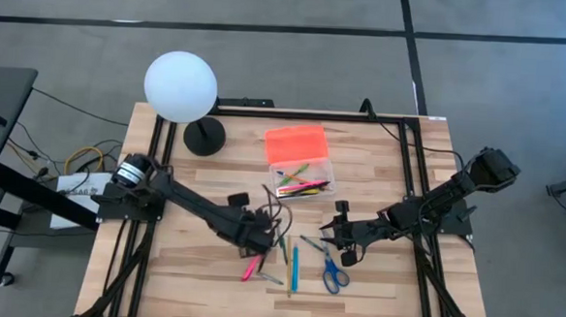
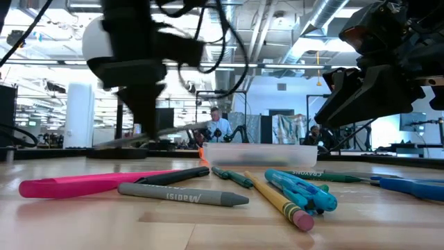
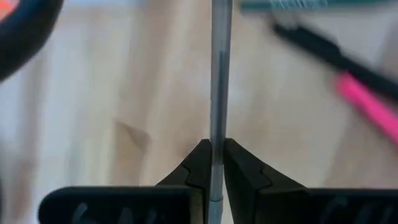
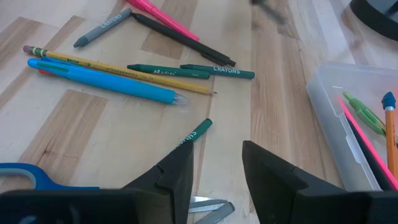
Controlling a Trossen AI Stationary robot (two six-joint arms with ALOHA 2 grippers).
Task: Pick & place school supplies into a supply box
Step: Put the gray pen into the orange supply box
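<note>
The supply box (image 1: 306, 184) is clear and lies open, its orange lid (image 1: 295, 142) on the far side, a few pens inside. Loose supplies lie flat on the table near its front: a pink marker (image 2: 90, 184), grey crayon (image 2: 184, 196), yellow pencil (image 4: 118, 68), blue pen (image 4: 106, 81), green crayons (image 4: 217, 70) and blue-handled scissors (image 1: 332, 274). My left gripper (image 3: 219, 165) is shut on a thin grey pen (image 3: 219, 93), above the table left of the pile. My right gripper (image 4: 217, 165) is open, hovering over a green crayon (image 4: 193, 138) and the scissors' blades (image 4: 208, 208). My left gripper pinches the thin grey pen between its two fingertips (image 3: 200, 163), near the middle of the shaft (image 3: 216, 177). The pen lies crosswise to the fingers. In the low view the pen (image 2: 159, 133) is lifted clear of the table, roughly level.
A white globe lamp (image 1: 180, 87) on a black base (image 1: 205, 135) stands at the table's far left. Black frame rails (image 1: 413, 175) run along the table's sides. Cables (image 1: 69, 162) hang off the left edge. A person (image 2: 216, 123) shows in the room beyond.
</note>
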